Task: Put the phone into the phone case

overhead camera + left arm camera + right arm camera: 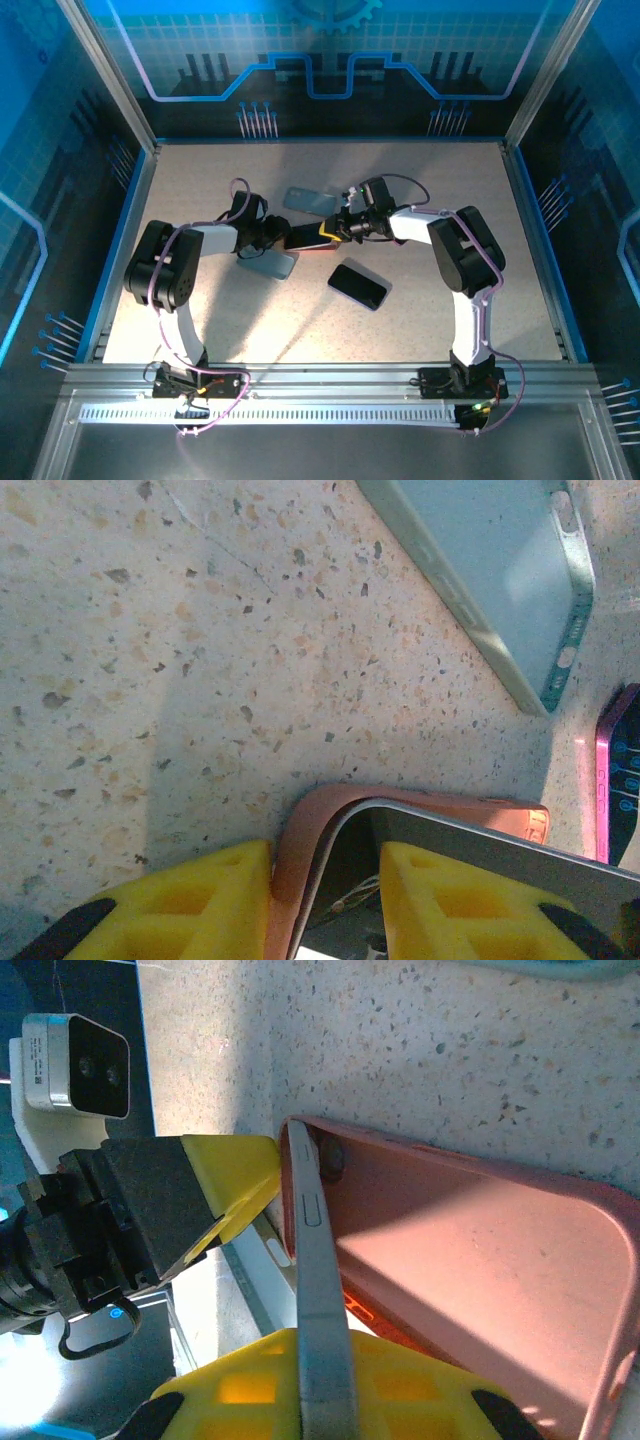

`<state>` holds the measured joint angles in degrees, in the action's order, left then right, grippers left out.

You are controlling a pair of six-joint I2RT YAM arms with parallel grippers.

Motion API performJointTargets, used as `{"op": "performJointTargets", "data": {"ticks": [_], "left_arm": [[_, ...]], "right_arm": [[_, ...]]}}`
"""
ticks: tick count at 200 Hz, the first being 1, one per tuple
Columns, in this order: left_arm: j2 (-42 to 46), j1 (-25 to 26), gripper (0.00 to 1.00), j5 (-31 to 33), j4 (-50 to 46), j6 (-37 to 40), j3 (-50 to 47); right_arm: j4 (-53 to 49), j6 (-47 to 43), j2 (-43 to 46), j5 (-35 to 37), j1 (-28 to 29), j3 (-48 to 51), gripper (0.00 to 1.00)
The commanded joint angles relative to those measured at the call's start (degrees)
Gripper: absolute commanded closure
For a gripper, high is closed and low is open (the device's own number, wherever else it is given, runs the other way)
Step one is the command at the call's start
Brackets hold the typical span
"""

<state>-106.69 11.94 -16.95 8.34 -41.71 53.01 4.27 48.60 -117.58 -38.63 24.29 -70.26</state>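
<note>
A smooth, round-cornered salmon phone case (470, 1260) sits near the middle of the speckled table (200, 180), with the slim silver-edged phone (313, 1260) angled into it. The left gripper (325, 880) pinches the case's rim, its jaws partly apart. The right gripper (320, 1370) is nearly closed on the phone's thin body. A glossy black slab (358, 285) lies at five o'clock.

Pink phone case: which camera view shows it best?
The right wrist view: the pink phone case shows its open inside, with the phone at its edge. The left wrist view shows one corner; the top external view, a small patch.
</note>
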Motion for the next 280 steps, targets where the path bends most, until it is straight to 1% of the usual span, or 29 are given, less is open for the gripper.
{"op": "performJointTargets", "data": {"ticks": [1,101,119,147,195,209,223,243,267,280], "left_arm": [[-2.2,0.23,0.66,-1.32,3.29,-0.1,-0.37],[-2.31,0.44,0.65,-1.15,4.73,-0.86,-0.02],[-2.2,0.49,0.65,-1.24,4.75,-0.91,0.11],[-2.14,0.55,0.65,-1.51,4.89,-1.08,-0.02],[-1.77,0.62,0.65,-1.86,6.03,-1.47,-0.76],[-1.67,0.62,0.65,-2.03,6.15,-1.53,-0.89],[-1.67,0.58,0.65,-2.29,6.23,-1.52,-1.07],[-1.59,0.62,0.65,-2.39,6.22,-1.29,-1.16],[-1.5,0.67,0.65,-2.56,6.19,-1.09,-1.33],[-1.47,0.71,0.65,-2.47,6.16,-0.88,-1.41]], "right_arm": [[-4.75,-0.76,-3.09,4.13,-0.39,-0.91,1.0],[-8.5,-2.83,-3.89,5.23,-0.09,-2.71,0.99],[-9.94,-3.54,-3.86,5.45,-0.02,-3.6,0.94],[-11.94,-4.42,-3.8,5.85,-0.08,-5.18,0.78],[-15.15,-5.29,-3.89,6.29,-0.07,-8.43,0.73],[-16.26,-5.68,-4.04,6.48,0.03,-9.37,0.7],[-17.54,-6.22,-4.15,6.87,0.2,-10.52,0.63],[-19.23,-6.8,-4.49,7.36,0.4,-11.94,0.58],[-21.24,-7.52,-4.94,7.85,0.58,-13.73,0.54],[-22.62,-8.13,-5.17,8.53,0.84,-14.91,0.5]]}}
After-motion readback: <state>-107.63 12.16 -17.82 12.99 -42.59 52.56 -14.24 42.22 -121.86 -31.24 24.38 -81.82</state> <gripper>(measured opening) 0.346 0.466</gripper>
